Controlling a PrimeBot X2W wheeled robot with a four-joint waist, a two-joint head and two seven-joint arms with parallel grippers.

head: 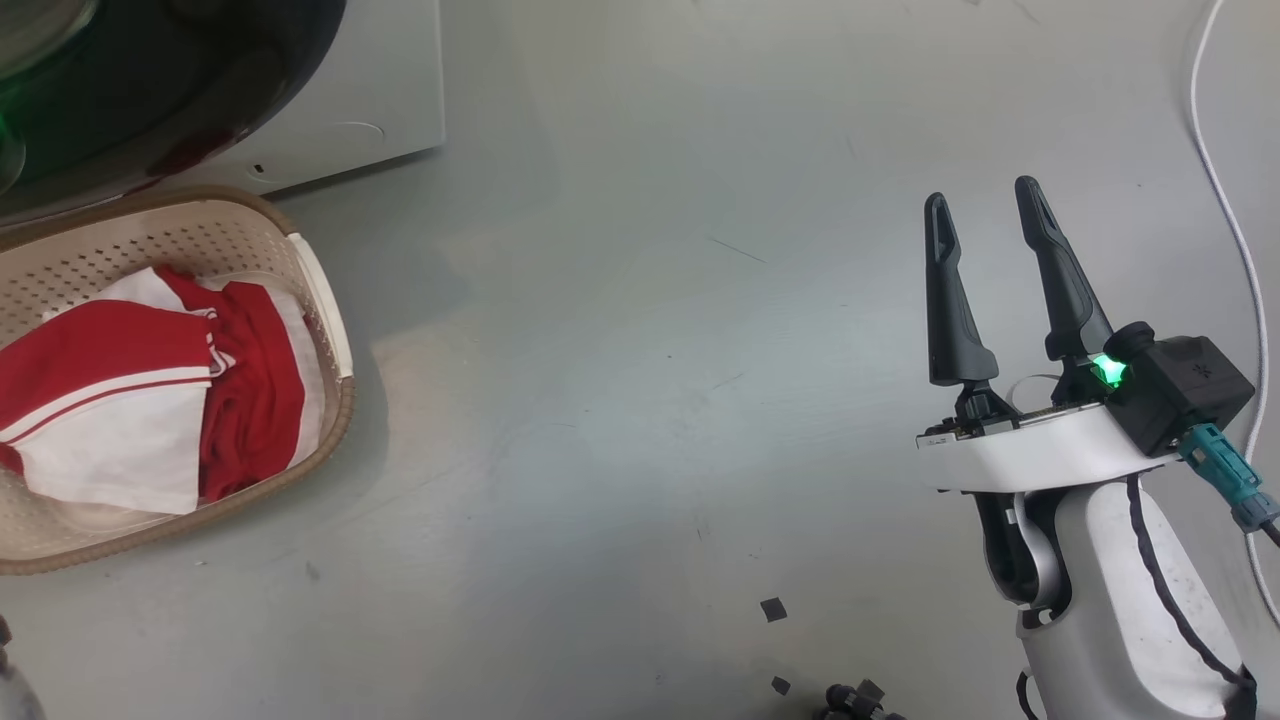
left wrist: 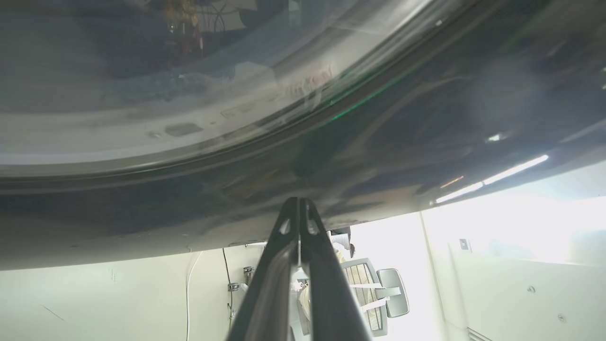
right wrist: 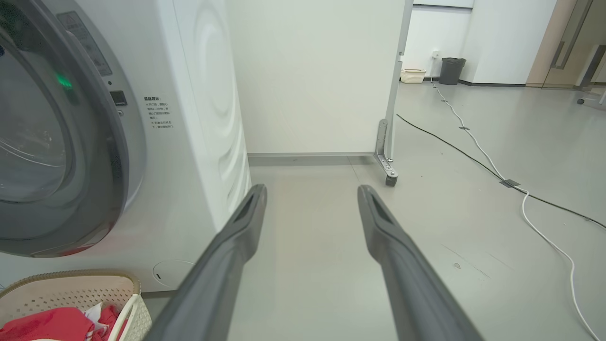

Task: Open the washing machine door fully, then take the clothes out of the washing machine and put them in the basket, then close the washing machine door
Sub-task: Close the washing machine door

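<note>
Two grippers: left gripper [left wrist: 299, 201] pinched shut, tips seemingly touching the door [left wrist: 426, 118] rim; right gripper [head: 981, 195] spread empty above grey floor [head: 640, 400], basket [head: 345, 400] of clothes [head: 110, 370] well left.

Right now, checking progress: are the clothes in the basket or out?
In. The red-and-white clothes lie heaped inside the basket, below its rim.
</note>
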